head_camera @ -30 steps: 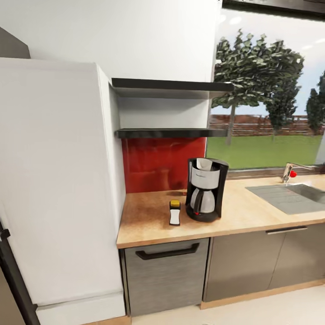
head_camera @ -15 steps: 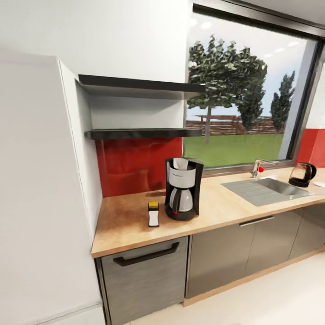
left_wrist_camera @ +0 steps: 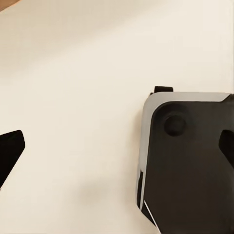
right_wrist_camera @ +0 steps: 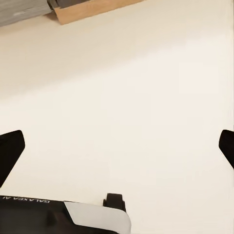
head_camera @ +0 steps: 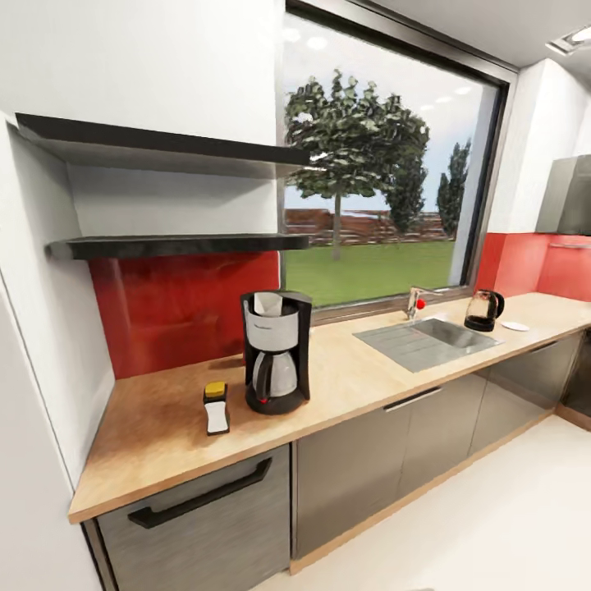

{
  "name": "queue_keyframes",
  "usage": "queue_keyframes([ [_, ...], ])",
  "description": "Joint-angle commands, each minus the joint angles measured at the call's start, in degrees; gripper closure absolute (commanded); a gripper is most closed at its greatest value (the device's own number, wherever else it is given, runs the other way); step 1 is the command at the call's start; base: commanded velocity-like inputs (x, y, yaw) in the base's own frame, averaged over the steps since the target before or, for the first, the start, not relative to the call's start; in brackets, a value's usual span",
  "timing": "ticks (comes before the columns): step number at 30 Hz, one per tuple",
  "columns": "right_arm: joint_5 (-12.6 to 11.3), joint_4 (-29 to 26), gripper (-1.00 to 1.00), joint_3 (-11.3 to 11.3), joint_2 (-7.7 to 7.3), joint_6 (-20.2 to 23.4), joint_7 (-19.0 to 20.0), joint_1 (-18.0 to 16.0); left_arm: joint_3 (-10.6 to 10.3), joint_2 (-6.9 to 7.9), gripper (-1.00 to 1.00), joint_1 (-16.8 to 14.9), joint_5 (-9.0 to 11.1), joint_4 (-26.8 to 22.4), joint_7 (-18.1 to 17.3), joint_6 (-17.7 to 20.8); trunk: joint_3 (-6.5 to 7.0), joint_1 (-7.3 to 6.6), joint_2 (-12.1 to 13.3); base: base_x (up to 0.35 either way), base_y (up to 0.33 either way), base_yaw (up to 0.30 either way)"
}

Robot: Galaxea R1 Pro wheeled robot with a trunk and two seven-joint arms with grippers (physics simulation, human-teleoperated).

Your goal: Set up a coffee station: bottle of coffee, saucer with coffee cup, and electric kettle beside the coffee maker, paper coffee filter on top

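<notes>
Coffee maker (head_camera: 276,353): your landmark; it stands upright on the kitchen countertop (head_camera: 353,382), in front of the red backsplash (head_camera: 180,316) and below the kitchen shelf (head_camera: 176,245).
Paper coffee filter (head_camera: 268,304): you can see a white cone sitting in the top of the coffee maker.
Bottle of coffee (head_camera: 216,407): on the worktop just beside the coffee maker, on its shelf-end side, yellow cap on top; it looks to be standing upright, label facing front.
Sink (head_camera: 427,341): set into the worktop, well apart from the coffee maker toward the window (head_camera: 382,176) end.
Electric kettle (head_camera: 483,311): upright on the worktop beyond the sink, far from the coffee maker.
Saucer (head_camera: 515,327): a small white disc just past the kettle, farther still from the coffee maker.
Left gripper (left_wrist_camera: 117,146): your left wrist view looks down at pale floor (left_wrist_camera: 73,97) and the robot's dark base (left_wrist_camera: 190,161); the two dark fingertips sit at opposite edges, spread wide, nothing between them.
Right gripper (right_wrist_camera: 117,146): spread wide over the same pale floor, holding nothing; a cabinet plinth (right_wrist_camera: 92,9) shows at the far edge.
Grippers versus task things: both point at the floor, well away from everything on the worktop.
</notes>
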Motion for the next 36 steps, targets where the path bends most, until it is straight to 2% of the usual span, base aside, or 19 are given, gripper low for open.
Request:
queue_keyframes([
  [1, -0.61, 0.01, -1.0, 0.49, 0.01, 0.02, 0.02, -0.01, -0.49, 0.04, -1.0, 0.04, 0.52, -0.12, 0.27, -0.09, -0.02, 0.03, -0.03, 0.191, -0.22, -0.3],
  [25, -0.6, 0.01, -1.0, 0.49, 0.01, 0.02, 0.02, 0.0, -0.49, 0.03, -1.0, 0.04, 0.52, -0.22, 0.27, -0.11, -0.02, 0.03, -0.03, 0.156, -0.242, -0.3],
  [36, -0.59, 0.01, -1.0, 0.49, 0.01, 0.02, -0.07, 0.0, -0.49, 0.04, -1.0, 0.04, 0.51, -0.16, 0.27, -0.11, -0.02, 0.03, -0.03, 0.238, -0.238, -0.3],
])
